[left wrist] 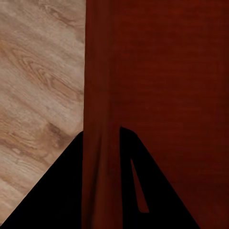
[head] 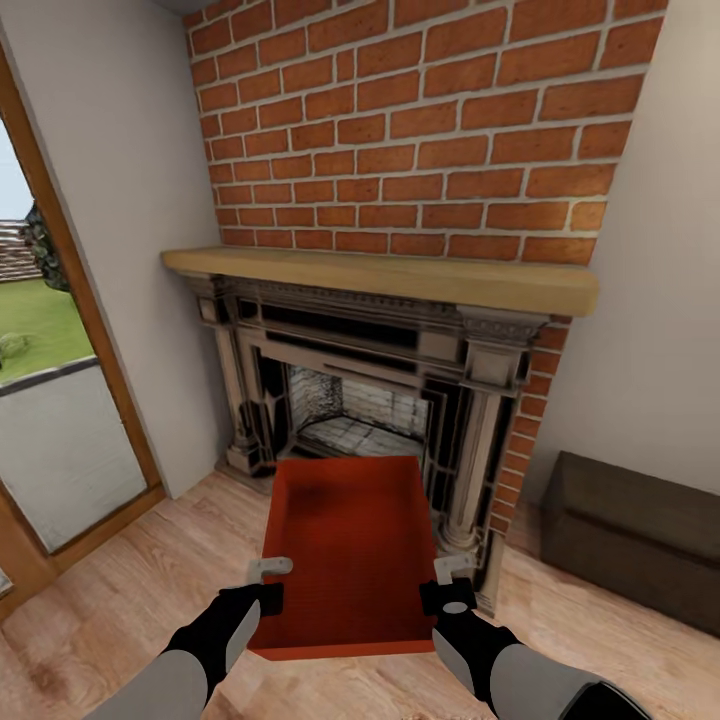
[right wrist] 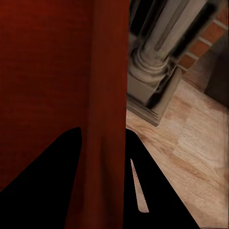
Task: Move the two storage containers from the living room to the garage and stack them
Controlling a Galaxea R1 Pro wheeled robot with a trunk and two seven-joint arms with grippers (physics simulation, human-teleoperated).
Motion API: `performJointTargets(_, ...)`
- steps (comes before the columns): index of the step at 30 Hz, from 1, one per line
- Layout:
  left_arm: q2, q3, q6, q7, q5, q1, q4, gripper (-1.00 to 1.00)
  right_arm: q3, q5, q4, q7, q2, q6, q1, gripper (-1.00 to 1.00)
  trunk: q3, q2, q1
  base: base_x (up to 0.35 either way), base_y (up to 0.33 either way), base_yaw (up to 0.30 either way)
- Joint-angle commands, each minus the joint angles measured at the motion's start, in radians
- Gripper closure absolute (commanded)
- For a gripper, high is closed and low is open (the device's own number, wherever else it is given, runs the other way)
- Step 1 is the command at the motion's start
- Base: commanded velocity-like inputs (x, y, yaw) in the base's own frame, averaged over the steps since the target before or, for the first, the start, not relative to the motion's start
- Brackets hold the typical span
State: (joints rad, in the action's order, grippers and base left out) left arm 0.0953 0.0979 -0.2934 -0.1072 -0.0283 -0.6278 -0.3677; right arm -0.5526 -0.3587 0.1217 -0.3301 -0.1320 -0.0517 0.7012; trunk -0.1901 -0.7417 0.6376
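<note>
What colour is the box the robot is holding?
Orange-red storage container, clearest in the head view.

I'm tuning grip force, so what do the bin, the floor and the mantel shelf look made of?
Bin: probably matte plastic, uniform orange-red with fine ribbing. Floor: light wood planks, visible grain and seams, satin finish. Mantel shelf: pale wood, smooth rounded edge. Both grippers, left and right, clamp the bin's side walls.

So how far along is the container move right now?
Early. One storage container is gripped on both side walls by the left gripper and right gripper, held before the brick fireplace over wood flooring. Left: garage delivery, then stacking the second.
</note>
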Motion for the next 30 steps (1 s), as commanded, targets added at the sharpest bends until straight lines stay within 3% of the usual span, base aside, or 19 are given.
performJointTargets(1, 0.001, 0.013, -0.007, -0.006, -0.018, 0.0, -0.002, 1.0, 0.023, -0.002, 0.015, -0.001, -0.001, -0.004, 0.001, 1.0, -0.002, -0.001, 0.0, 0.0, 0.0, -0.287)
performJointTargets(30, 0.001, 0.013, -0.007, -0.006, -0.018, 0.0, -0.002, 1.0, 0.023, -0.002, 0.015, -0.001, 0.0, -0.004, 0.001, 1.0, -0.002, -0.001, 0.0, 0.0, 0.0, -0.287)
